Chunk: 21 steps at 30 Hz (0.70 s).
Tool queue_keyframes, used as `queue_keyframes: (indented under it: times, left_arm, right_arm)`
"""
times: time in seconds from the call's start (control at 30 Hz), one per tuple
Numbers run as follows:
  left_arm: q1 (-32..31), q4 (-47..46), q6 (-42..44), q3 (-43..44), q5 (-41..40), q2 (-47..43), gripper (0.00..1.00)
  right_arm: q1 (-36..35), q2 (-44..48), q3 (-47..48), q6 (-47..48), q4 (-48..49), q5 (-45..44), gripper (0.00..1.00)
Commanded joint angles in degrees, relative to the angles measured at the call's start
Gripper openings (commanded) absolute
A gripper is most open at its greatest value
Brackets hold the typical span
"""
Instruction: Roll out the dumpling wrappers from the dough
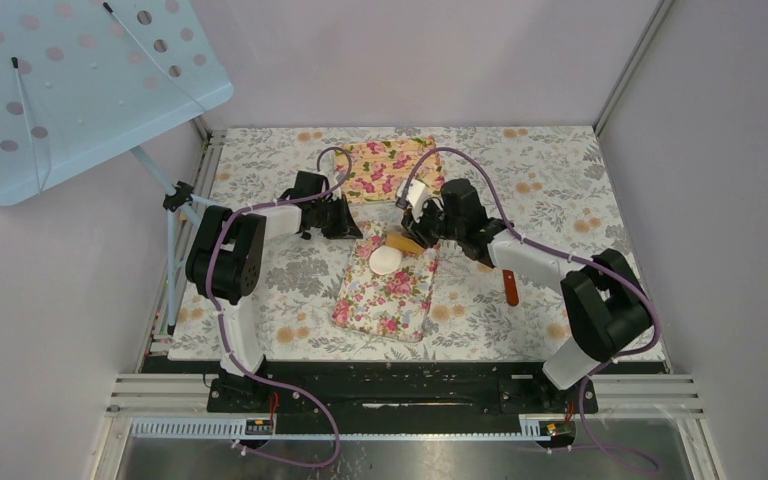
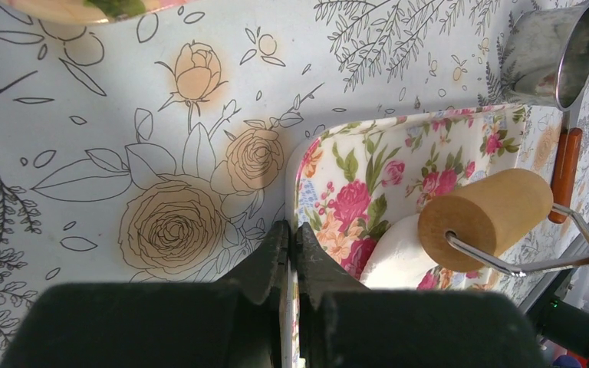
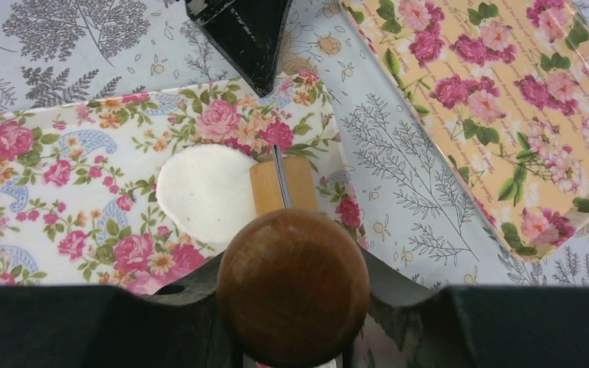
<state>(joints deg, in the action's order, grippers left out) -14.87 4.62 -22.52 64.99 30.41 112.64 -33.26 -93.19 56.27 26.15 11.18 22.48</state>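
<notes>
dough (image 1: 385, 259) lies flattened at the floral board's (image 1: 397, 305) far end, wooden roller (image 1: 401, 242) touching it. right gripper (image 1: 421, 234) clamps the roller's handle; left gripper (image 1: 351, 227) pinches the board's far corner.

Your right pincer (image 3: 293, 326) grips the roller's brown knob (image 3: 293, 280); its wooden head (image 3: 282, 184) touches the flattened dough (image 3: 203, 192) on the floral board (image 3: 61, 169)

BODY, mine | my left arm (image 1: 228, 255): black joints, white links | my right arm (image 1: 600, 310): same black and white | cables (image 1: 457, 153): purple, one along each arm | left gripper (image 2: 291, 230): black, tapered fingers | right gripper (image 1: 418, 238): black | bases (image 1: 230, 395): black
</notes>
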Motion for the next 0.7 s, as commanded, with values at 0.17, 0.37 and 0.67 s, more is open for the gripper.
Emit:
queue_keyframes:
  times: [0.17,0.37,0.67]
  left_arm:
    - [-0.24,3.64,1.08,-0.13,-0.17,1.75,0.00]
    - [-0.30,3.64,1.25,0.05,1.12,2.18,0.00]
    - [-0.59,3.72,1.52,0.18,1.59,2.29,0.00]
  right_arm:
    - [-2.36,9.02,0.71,3.67,1.84,-4.54,0.00]
    - [-2.74,12.16,1.42,4.24,-2.10,-0.37,0.00]
    - [-6.76,7.70,-1.69,7.60,2.45,-0.25,0.00]
